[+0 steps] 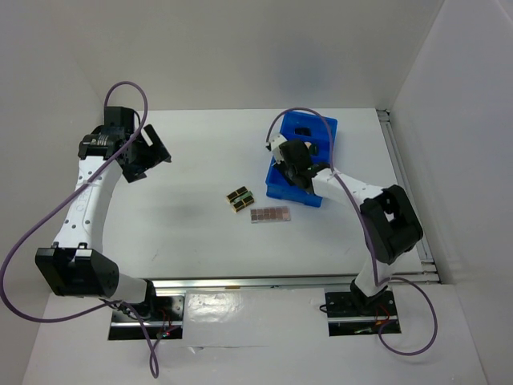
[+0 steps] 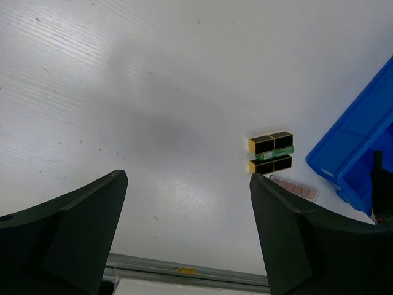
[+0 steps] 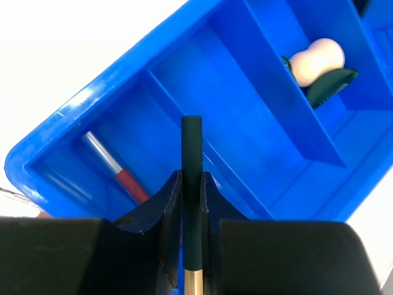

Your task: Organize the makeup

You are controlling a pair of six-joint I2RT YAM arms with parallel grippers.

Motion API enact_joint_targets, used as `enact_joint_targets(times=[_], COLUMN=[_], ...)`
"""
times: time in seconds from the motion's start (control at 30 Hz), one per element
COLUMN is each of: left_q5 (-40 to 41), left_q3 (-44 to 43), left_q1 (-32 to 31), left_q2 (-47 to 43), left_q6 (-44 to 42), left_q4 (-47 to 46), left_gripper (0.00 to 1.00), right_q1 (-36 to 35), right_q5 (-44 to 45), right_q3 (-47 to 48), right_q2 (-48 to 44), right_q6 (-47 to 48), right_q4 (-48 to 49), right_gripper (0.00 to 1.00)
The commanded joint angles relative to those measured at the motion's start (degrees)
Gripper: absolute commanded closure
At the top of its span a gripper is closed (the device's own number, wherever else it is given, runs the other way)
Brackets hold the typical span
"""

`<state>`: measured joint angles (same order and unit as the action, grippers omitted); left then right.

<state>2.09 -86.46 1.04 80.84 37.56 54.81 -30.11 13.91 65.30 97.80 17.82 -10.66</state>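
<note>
My right gripper [image 3: 191, 184] is shut on a dark pencil [image 3: 191, 141] with a gold end, held over the blue bin [image 3: 80, 117]. A silver-and-red stick [image 3: 116, 172] lies in the bin's long compartment below the pencil. A beige egg sponge [image 3: 316, 60] rests on a dark-green disc [image 3: 331, 87] in another compartment. On the table lie two black-gold lipstick tubes [image 2: 271, 142] with a green stick [image 2: 275, 153] between them, and beside them a brown-pink palette strip [image 2: 295, 187]. My left gripper [image 2: 187, 233] hangs open and empty, far left of them.
The blue bin [image 1: 317, 132] sits at the back right of the white table, with my right gripper [image 1: 290, 160] over its near end. The lipstick tubes [image 1: 240, 198] and palette strip [image 1: 270, 214] lie just left of it. White walls enclose the table; a metal rail [image 1: 288, 281] runs along the near edge.
</note>
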Motion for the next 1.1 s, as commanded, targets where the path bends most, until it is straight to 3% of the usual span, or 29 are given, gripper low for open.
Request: enact_joint_targets(times=[0.0, 0.2, 0.27, 0.63, 0.93, 1.07], left_q5=[-0.2, -0.2, -0.2, -0.2, -0.2, 0.4], left_q3=[-0.2, -0.2, -0.2, 0.3, 0.3, 0.8], left_q1=[0.4, 0.4, 0.4, 0.4, 0.4, 0.4], left_q2=[-1.6, -1.6, -1.6, -2.2, -2.2, -2.2], left_q6=[-0.5, -0.5, -0.5, -0.5, -0.5, -0.5], left_q4=[-1.3, -1.3, -1.3, -1.3, -1.3, -1.3], left_gripper=[0.05, 0.05, 0.05, 0.05, 0.05, 0.05], right_q1=[0.1, 0.1, 0.1, 0.1, 0.1, -4.2], right_q5=[-2.0, -3.1, -2.6, -1.0, -1.0, -2.0], right_q3=[2.3, 4.7, 4.7, 6.9, 9.4, 15.5], right_q2=[2.5, 3.6, 3.6, 4.1, 1.4, -0.6], right_q6=[0.0, -0.6, -0.6, -0.6, -3.3, -9.1], right_q4=[2.6, 1.3, 1.3, 0.8, -0.9, -7.1], right_gripper=[0.88, 0.78, 0.70, 0.57, 0.59, 0.58])
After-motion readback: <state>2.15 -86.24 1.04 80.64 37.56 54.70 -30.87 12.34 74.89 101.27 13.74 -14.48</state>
